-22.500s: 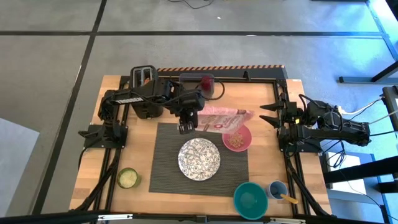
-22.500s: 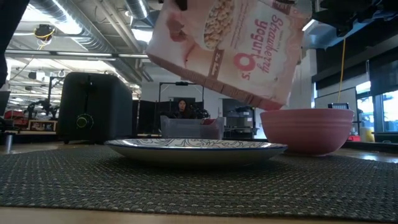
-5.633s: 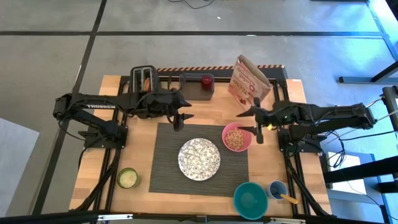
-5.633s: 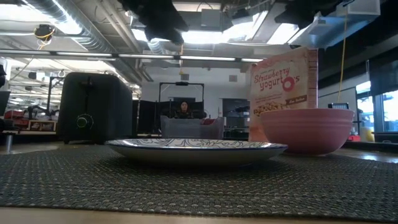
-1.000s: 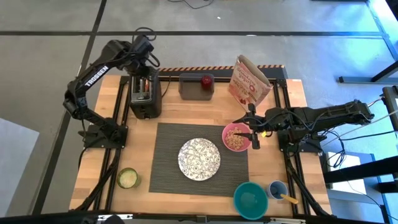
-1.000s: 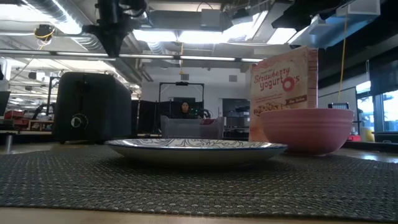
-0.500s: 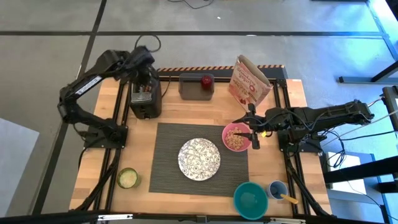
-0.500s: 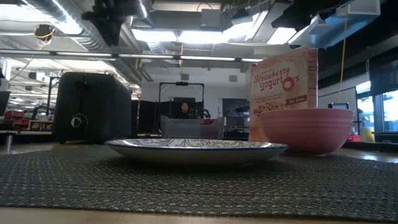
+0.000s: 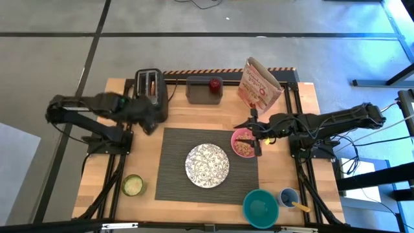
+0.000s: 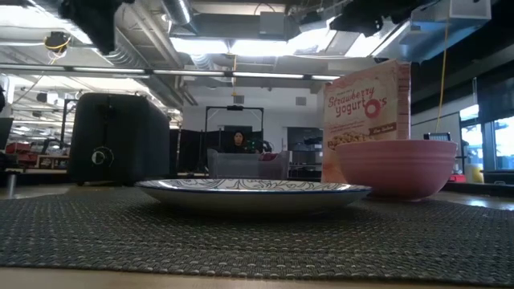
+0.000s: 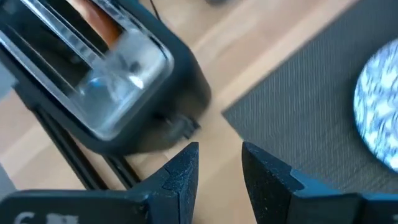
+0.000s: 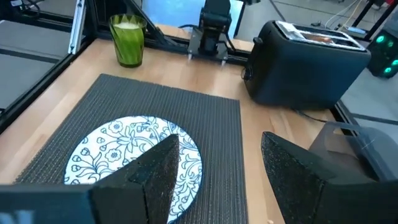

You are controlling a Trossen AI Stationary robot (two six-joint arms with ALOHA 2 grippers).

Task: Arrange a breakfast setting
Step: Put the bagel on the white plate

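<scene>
Left gripper (image 9: 150, 123) raised beside the toaster (image 9: 151, 90), fingers apart, nothing between them; only its wrist view shows the browned bagel (image 11: 99, 22) in the slot. Patterned plate (image 9: 207, 165) central on the ribbed mat (image 9: 174, 181). Low and high views show the cereal box (image 10: 367, 120) lettering. Right gripper (image 9: 254, 134) extended level above the pink bowl (image 9: 246, 144), fingers apart, empty

The plate (image 9: 207, 164) lies mid-mat (image 9: 178, 184), the bowl (image 9: 245, 144) seemingly on its right edge.
</scene>
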